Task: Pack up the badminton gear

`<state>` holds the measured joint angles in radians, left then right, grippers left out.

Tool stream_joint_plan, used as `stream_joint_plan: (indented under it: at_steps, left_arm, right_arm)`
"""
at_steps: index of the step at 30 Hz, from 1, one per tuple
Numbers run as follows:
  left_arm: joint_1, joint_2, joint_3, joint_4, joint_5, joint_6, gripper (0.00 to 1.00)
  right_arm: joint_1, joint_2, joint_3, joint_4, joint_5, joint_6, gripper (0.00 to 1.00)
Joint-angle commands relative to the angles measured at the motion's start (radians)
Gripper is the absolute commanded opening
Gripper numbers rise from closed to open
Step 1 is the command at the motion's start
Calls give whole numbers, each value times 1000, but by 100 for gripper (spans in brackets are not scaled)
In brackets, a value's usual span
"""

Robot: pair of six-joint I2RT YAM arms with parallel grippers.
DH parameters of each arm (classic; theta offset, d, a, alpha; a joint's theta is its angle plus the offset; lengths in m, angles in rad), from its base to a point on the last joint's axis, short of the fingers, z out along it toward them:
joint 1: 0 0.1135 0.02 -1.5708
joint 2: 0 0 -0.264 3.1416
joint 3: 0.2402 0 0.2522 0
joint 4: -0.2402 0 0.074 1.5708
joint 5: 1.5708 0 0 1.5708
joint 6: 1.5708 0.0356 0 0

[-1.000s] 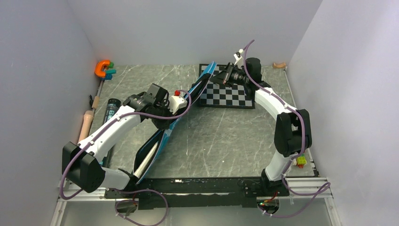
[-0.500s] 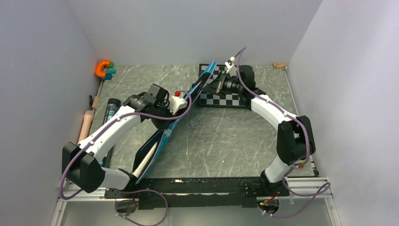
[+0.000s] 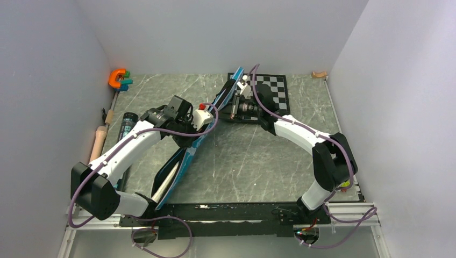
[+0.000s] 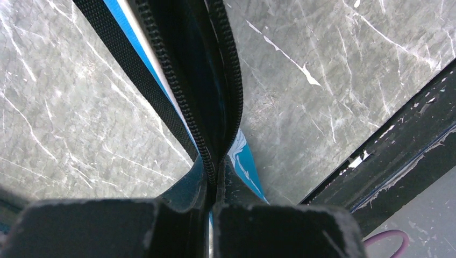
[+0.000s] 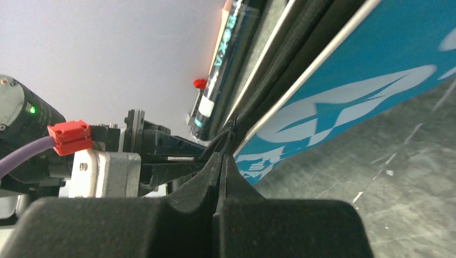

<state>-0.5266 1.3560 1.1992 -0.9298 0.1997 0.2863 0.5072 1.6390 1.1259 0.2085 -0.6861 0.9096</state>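
The blue racket bag (image 3: 183, 156) lies slantwise from the near left to the far middle, tilted on edge. A white racket handle (image 3: 170, 179) shows in its open near end. My left gripper (image 3: 189, 138) is shut on the bag's zipper edge (image 4: 183, 102), jaws (image 4: 212, 185) pinched on both zipper sides. My right gripper (image 3: 232, 112) is shut on the bag's zipper pull (image 5: 231, 129) further up the bag (image 5: 376, 70), close to the left gripper. The long black tube (image 3: 126, 126) lies at the left and also shows in the right wrist view (image 5: 223, 70). No shuttlecocks are in view.
The chessboard (image 3: 269, 92) lies at the far middle, right of the bag. The orange clamp tool (image 3: 118, 78) sits in the far left corner. Wooden pieces (image 3: 98, 141) lie along the left wall, another (image 3: 319, 74) far right. Walls close three sides.
My right gripper has slid down along the bag's edge from its far tip toward the left gripper, uncovering more of the chessboard. The left arm has not moved.
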Motion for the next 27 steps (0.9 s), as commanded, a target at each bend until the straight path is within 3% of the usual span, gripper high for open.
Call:
stream_joint_plan:
  at_steps: [1,5,6,9,10,13,20,27]
  left_arm:
    - [1,-26,45,40,-4,-3,0]
    - [4,-24,55,44,-20,-26,0]
    - [8,-22,57,46,-26,-32,0]
    - [45,-10,77,52,-20,-66,0]
    - [66,-3,89,51,-7,-75,0]
    - [127,26,129,48,28,-99,0]
    - [157,82,193,84,11,-125,0]
    - [156,117,252,101,0,-163,0]
  right_arm:
    - [58,-44,0,36,-29,10,0]
    - [34,-59,28,-31,7,-34,0]
    - [28,-59,44,-52,14,-46,5]
    - [15,-66,84,-111,54,-80,46]
    - [13,-74,90,-127,73,-93,56]
    - [14,-99,99,-168,136,-127,71]
    - [58,-86,136,-270,264,-157,77]
    - [152,78,339,-426,429,-158,78]
